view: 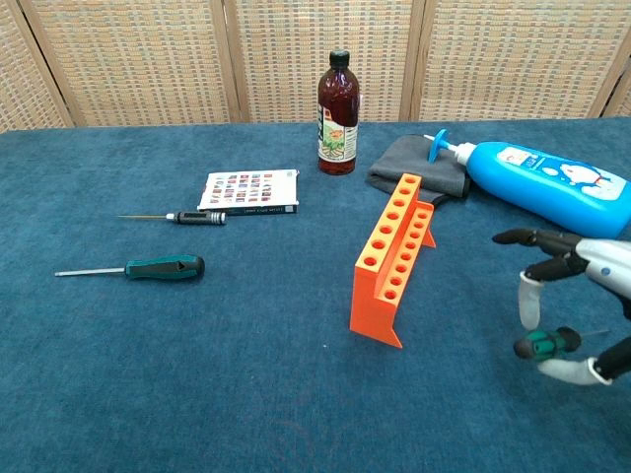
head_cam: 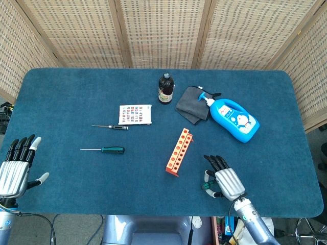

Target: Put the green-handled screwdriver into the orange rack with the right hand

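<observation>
My right hand [view: 577,296] holds a green-handled screwdriver [view: 548,343] near the right end of the blue counter [head_cam: 76,97].

In the chest view I see its fingers [view: 529,300] curled around the handle, lifted off the cloth, just right of the orange rack [view: 392,258] and not touching it. The head view shows little of the tool, only a bit of green under the hand, but it alone shows my left hand [head_cam: 15,168] over the counter's near left corner, fingers straight and apart, holding nothing. A second green-handled screwdriver [head_cam: 103,149] lies left of the rack, a thin black one [head_cam: 111,126] beyond it. Woven screens [head_cam: 163,30] stand behind.
</observation>
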`<state>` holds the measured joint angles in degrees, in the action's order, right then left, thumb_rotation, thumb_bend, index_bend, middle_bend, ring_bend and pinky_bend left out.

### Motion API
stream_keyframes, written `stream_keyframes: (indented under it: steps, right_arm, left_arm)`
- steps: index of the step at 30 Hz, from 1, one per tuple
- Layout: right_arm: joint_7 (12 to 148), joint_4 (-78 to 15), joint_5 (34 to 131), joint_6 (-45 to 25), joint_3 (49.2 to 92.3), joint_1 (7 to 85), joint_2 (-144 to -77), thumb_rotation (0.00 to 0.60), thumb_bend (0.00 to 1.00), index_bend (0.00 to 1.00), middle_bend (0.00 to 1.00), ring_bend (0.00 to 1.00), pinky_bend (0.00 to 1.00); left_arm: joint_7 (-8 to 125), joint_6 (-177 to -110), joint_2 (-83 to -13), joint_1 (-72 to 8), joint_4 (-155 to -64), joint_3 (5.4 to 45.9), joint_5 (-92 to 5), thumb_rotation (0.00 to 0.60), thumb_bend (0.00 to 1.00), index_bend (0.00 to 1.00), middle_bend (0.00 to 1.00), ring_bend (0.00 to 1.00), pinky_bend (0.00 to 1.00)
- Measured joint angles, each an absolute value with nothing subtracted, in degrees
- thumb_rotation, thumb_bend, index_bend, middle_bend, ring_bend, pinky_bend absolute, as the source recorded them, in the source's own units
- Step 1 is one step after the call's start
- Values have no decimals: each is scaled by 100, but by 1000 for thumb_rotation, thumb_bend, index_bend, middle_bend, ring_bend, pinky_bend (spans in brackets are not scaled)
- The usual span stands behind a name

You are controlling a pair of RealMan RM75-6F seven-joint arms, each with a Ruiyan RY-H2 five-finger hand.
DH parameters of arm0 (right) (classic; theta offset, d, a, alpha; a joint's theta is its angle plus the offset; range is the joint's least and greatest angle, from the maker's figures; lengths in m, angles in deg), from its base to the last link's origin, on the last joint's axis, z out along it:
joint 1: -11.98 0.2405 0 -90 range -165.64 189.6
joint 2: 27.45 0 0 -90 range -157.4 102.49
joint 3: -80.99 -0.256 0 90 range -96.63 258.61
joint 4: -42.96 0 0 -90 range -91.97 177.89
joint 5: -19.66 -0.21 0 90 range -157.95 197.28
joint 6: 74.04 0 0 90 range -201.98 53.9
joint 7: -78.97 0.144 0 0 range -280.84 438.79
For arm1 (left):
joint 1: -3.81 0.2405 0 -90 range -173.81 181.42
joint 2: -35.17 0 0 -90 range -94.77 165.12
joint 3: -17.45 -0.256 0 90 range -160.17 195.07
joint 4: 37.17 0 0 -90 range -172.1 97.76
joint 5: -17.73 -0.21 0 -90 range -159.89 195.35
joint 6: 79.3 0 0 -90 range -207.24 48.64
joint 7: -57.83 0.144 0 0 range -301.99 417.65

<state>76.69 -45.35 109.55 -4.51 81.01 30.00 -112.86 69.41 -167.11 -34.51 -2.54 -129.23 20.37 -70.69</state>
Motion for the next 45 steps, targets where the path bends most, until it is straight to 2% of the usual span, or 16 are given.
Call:
stream_keyframes:
  steps: [6, 16, 22, 30, 37, 45]
  right_arm:
    - [8392, -5337, 10581, -471, 7748, 3072, -10754, 600, 220, 591, 46, 0, 0]
    - [10421, -6774, 9503, -848, 6944, 3170, -9457, 600, 220, 594, 46, 0, 0]
    - [11047, -7221, 8951, -927, 6561, 3171, -9210, 600, 221, 610, 46, 0, 0]
    - [11485, -7511, 8234, -899, 6207, 3172, -9235, 600, 220, 614, 46, 0, 0]
    - [11712, -7532, 7616, -857, 5931, 3274, -9747, 600, 221, 619, 46, 0, 0]
    - [11615, -7497, 7493, -809, 5775, 3437, -10172, 600, 220, 625, 46, 0, 0]
  left_arm:
    - [6932, -16711, -3449, -254, -12920, 2036, -7070, 600, 0, 0, 0, 0, 0]
    - [6966, -16711, -3471, -261, -12910, 2032, -7088, 600, 0, 0, 0, 0, 0]
    - [6972, -16709, -3479, -265, -12907, 2027, -7100, 600, 0, 0, 0, 0, 0]
    - [6946, -16727, -3485, -263, -12895, 2025, -7122, 600, 0, 0, 0, 0, 0]
    - [6917, -16739, -3474, -266, -12915, 2042, -7117, 600, 0, 0, 0, 0, 0]
    - [6909, -16715, -3476, -279, -12906, 2043, -7109, 600, 0, 0, 0, 0, 0]
